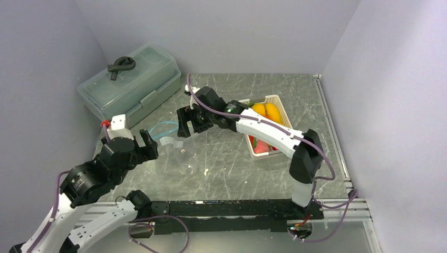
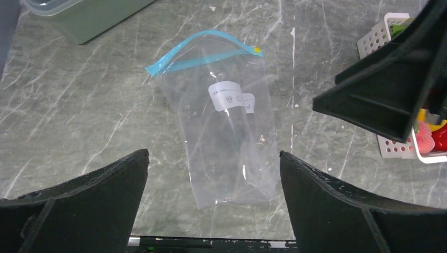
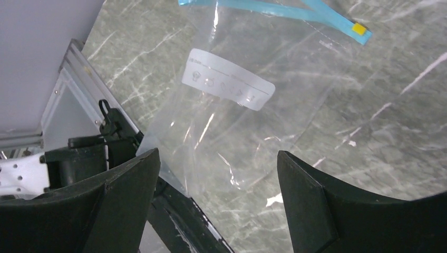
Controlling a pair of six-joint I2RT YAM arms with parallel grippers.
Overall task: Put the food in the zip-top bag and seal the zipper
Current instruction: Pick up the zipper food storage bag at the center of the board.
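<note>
**Bag empty, food not yet moved, zipper unsealed**

The small clear crinkly plastic zip-top bag (image 2: 226,137) lies flat on the grey marbled table (image 1: 237,168), towards its left side, and nothing shows inside it. Its thin teal-blue zipper strip (image 2: 161,64) runs along the far end. The two halves bow apart in the middle, so the mouth is a little open rather than sealed.

The glossy toy food (image 1: 272,112), with orange, yellow and red pieces visible, sits in the white latticed plastic basket (image 1: 274,97) on the right, well apart from the bag.

The left gripper (image 2: 212,154) hovers near the bag's closed bottom end, its jaws wide apart and holding nothing. The right gripper (image 3: 217,154) hangs above the bag's middle, its jaws also spread and empty.

By this showing the task is at its very start. No piece is in the bag, so every item has to be carried across, likely with the mouth held wider, and the zipper pressed shut afterwards.
</note>
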